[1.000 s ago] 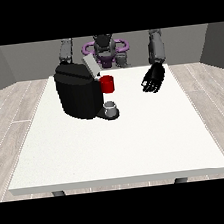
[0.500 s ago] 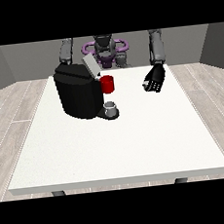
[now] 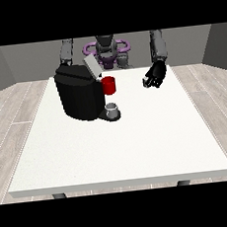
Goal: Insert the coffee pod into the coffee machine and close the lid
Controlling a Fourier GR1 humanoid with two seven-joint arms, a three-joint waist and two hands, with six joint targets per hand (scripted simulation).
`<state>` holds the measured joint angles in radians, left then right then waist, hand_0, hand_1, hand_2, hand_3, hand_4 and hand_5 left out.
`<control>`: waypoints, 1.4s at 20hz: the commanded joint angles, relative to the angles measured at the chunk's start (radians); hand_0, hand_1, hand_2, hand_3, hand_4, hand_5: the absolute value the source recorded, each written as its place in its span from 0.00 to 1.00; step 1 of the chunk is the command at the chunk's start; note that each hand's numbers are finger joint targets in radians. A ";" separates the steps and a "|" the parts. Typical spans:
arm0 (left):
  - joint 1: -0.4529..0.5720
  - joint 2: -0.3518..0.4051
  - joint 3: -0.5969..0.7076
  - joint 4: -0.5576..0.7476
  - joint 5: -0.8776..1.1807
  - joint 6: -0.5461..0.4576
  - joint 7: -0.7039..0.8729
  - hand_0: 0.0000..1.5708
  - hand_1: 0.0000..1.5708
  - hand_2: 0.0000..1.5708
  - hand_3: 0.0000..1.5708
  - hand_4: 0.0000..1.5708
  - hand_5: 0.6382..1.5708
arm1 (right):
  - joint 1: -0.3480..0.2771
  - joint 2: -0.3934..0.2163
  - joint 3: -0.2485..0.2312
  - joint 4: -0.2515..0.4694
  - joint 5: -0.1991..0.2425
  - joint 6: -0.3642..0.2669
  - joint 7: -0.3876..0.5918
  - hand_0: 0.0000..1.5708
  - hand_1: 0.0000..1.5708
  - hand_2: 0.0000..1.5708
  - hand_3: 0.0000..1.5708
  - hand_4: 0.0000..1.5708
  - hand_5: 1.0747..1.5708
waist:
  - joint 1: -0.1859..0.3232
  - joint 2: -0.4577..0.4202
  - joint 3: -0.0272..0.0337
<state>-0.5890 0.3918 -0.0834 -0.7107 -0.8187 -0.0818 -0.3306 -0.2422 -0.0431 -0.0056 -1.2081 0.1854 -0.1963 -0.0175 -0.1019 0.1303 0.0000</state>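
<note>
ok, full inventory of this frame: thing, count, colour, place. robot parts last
table: 1, white, fills the middle of the view
coffee machine: 1, black, far left part of the table, grey lid raised
red thing at the machine: 1, red, on the machine's right side
grey thing: 1, grey, on the machine's base, below the red thing
hand at the view's right: 1, black, above the table's far right part, holding the small light-grey coffee pod
hand at the view's left: hidden behind the machine

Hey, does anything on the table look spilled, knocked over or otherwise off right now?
Nothing stands out. The coffee machine stands upright with its lid raised, a red thing at its front. No spill shows on the table.
</note>
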 commanded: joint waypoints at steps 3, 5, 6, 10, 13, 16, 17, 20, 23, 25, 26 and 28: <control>-0.043 -0.083 -0.028 -0.083 0.005 -0.128 0.072 0.90 0.90 0.90 0.85 0.33 1.00 | -0.020 0.000 -0.048 0.137 0.001 -0.036 -0.048 0.00 0.00 0.00 0.00 0.00 1.00 | 0.067 -0.073 0.0006; -0.088 -0.070 0.007 -0.077 0.020 -0.154 0.092 0.89 0.89 0.89 0.84 0.32 1.00 | -0.009 -0.020 -0.042 0.127 -0.009 0.005 -0.083 0.00 0.00 0.00 0.00 0.00 1.00 | 0.030 -0.062 0.0004; -0.071 -0.030 0.022 -0.078 0.054 -0.229 0.062 0.88 0.88 0.88 0.84 0.31 1.00 | 0.077 -0.025 -0.019 0.121 -0.009 0.041 -0.106 0.00 0.00 0.00 0.00 0.00 1.00 | 0.029 -0.122 0.0005; -0.170 -0.023 0.040 -0.091 0.045 -0.251 0.095 0.91 0.91 0.89 0.85 0.35 1.00 | 0.007 -0.033 -0.033 0.098 -0.032 0.062 -0.093 0.00 0.00 0.00 0.00 0.00 1.00 | -0.021 -0.085 0.0002; -0.217 -0.050 0.053 -0.095 0.045 -0.278 0.135 0.91 0.91 0.89 0.85 0.35 1.00 | -0.056 -0.010 -0.033 0.098 -0.020 0.025 -0.060 0.00 0.00 0.00 0.00 0.00 1.00 | -0.014 -0.053 0.0002; -0.261 -0.068 0.059 -0.108 0.054 -0.336 0.192 0.91 0.91 0.89 0.85 0.35 1.00 | -0.031 0.014 -0.022 0.095 -0.022 0.019 -0.069 0.00 0.00 0.00 0.00 0.00 1.00 | -0.025 -0.084 0.0003; -0.306 -0.065 0.074 -0.104 0.050 -0.324 0.227 0.89 0.89 0.89 0.85 0.38 1.00 | -0.044 0.020 -0.012 0.091 -0.015 0.016 -0.069 0.00 0.00 0.00 0.00 0.00 1.00 | -0.044 -0.071 0.0003; -0.290 -0.059 0.106 -0.062 0.068 -0.305 0.187 0.90 0.90 0.90 0.88 0.34 1.00 | -0.063 0.005 0.025 -0.016 -0.005 0.052 0.041 0.00 0.00 0.00 0.00 0.00 1.00 | -0.105 -0.088 -0.0003; -0.388 -0.083 0.134 -0.106 0.108 -0.377 0.265 0.61 0.61 0.74 0.86 0.33 1.00 | -0.033 -0.031 -0.035 0.066 -0.040 0.071 -0.101 0.00 0.00 0.00 0.00 0.00 1.00 | -0.073 -0.074 0.0005; -0.460 -0.032 0.187 -0.058 0.117 -0.371 0.294 0.79 0.79 0.81 0.81 0.32 1.00 | -0.075 0.011 0.001 0.013 -0.012 0.029 -0.040 0.00 0.00 0.00 0.00 0.00 1.00 | -0.129 -0.027 0.0002; -0.504 -0.039 0.204 -0.060 0.133 -0.384 0.321 0.76 0.76 0.79 0.80 0.31 1.00 | -0.104 0.009 -0.008 0.024 -0.010 0.020 -0.031 0.00 0.00 0.00 0.00 0.00 1.00 | -0.126 -0.017 0.0003; -0.509 0.004 0.202 -0.040 0.113 -0.371 0.290 0.81 0.81 0.82 0.81 0.31 1.00 | -0.138 -0.005 -0.007 -0.033 -0.024 0.046 0.032 0.00 0.00 0.00 0.00 0.00 1.00 | -0.156 0.002 0.0000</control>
<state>-1.0355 0.3538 0.0909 -0.7702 -0.7093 -0.4399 -0.0456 -0.3299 -0.0335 -0.0037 -1.1999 0.1708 -0.1610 -0.0350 -0.2298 0.0963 0.0003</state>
